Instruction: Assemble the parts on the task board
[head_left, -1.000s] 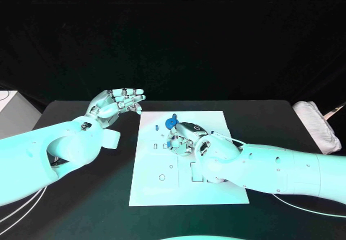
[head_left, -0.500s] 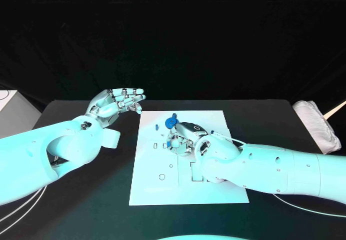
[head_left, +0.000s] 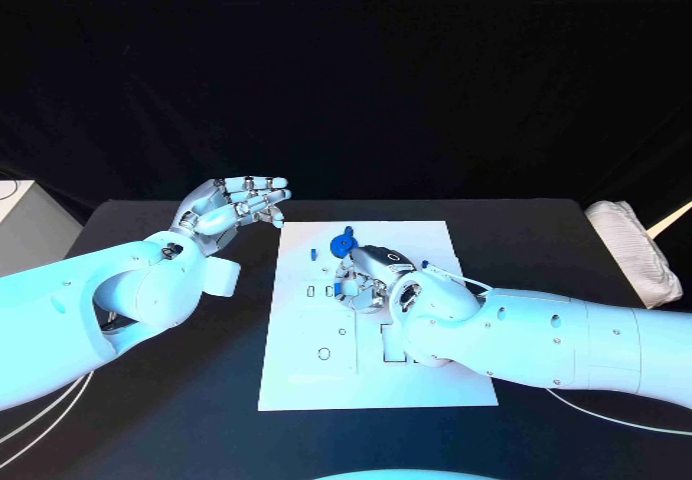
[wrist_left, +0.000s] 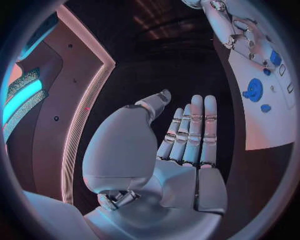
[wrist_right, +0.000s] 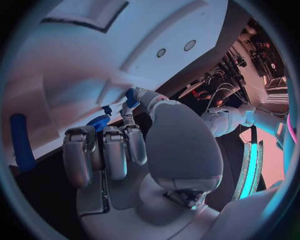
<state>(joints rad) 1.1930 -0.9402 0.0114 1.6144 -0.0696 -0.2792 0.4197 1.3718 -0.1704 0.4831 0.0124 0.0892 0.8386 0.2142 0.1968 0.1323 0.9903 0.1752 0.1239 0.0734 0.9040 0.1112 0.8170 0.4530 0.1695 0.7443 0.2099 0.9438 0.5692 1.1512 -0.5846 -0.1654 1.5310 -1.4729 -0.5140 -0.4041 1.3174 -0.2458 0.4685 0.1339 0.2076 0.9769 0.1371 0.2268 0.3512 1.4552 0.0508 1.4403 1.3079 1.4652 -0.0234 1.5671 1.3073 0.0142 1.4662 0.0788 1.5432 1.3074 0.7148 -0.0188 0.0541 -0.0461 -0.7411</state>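
The white task board (head_left: 433, 375) lies in the middle of the black table. A round blue part (head_left: 342, 243) sits near its far edge, also seen as the blue disc (wrist_left: 253, 90) and the blue disc (wrist_right: 99, 121). My right hand (head_left: 378, 276) hovers low over the board with its fingers curled. Its thumb and a finger pinch a small blue part (wrist_right: 130, 97). A long blue piece (wrist_right: 20, 142) lies on the board off to one side of that hand. My left hand (head_left: 234, 208) hovers above the table left of the board, its straight fingers (wrist_left: 190, 130) holding nothing.
The board has several cut-out slots (head_left: 392, 342) near its middle. A white padded object (head_left: 635, 250) lies at the table's right edge. A white box (head_left: 18, 215) stands beyond the left edge.
The right hand has crept slightly to the left over the board. The left hand has stayed where it was.
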